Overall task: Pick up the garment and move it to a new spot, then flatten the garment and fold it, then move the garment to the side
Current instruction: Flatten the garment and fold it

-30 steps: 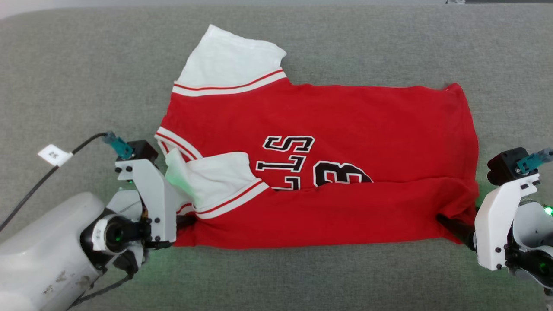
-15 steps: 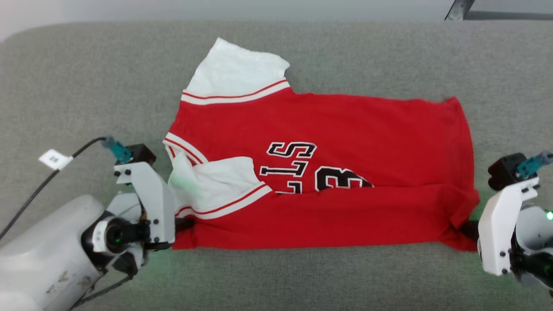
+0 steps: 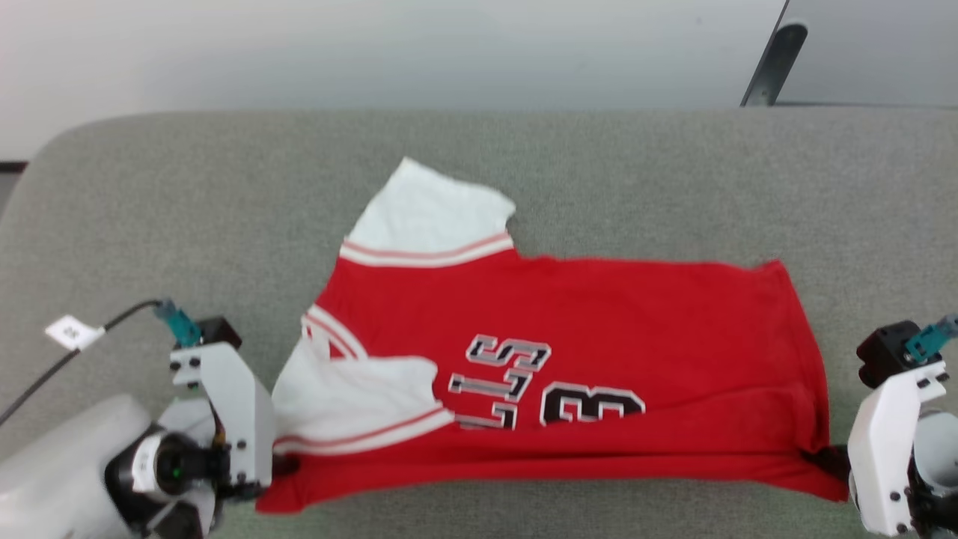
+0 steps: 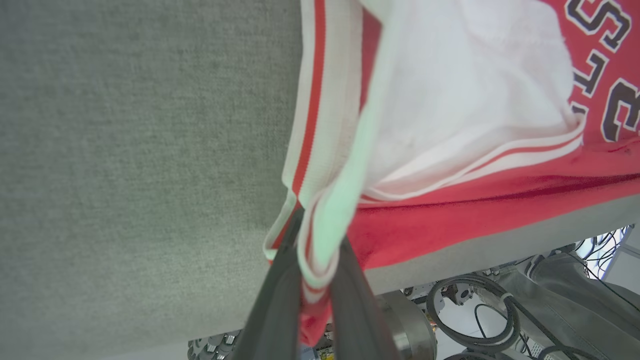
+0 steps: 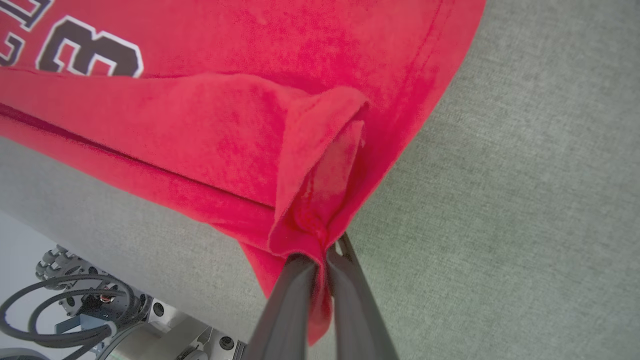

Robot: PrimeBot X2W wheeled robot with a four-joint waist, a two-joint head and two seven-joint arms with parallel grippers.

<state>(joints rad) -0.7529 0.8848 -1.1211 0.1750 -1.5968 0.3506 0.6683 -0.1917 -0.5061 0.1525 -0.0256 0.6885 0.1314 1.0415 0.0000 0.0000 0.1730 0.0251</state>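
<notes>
The garment, a red jersey with black lettering, lies spread on the grey padded surface with its near edge folded over. A white part with striped trim sticks out at the far left. My left gripper is shut on the near-left corner; in the left wrist view its fingers pinch the striped trim of the garment. My right gripper is shut on the near-right hem corner. In the right wrist view that gripper clamps a bunched fold of the garment.
A black cable with a white tag runs along my left arm. A dark slanted leg stands beyond the surface's far right edge. Both grippers sit close to the surface's front edge, with my wheeled base below it.
My right gripper has shut on the near-right hem corner. The camera has tilted up, so everything sits lower in the head view. The near edge now runs tauter between both grippers.
</notes>
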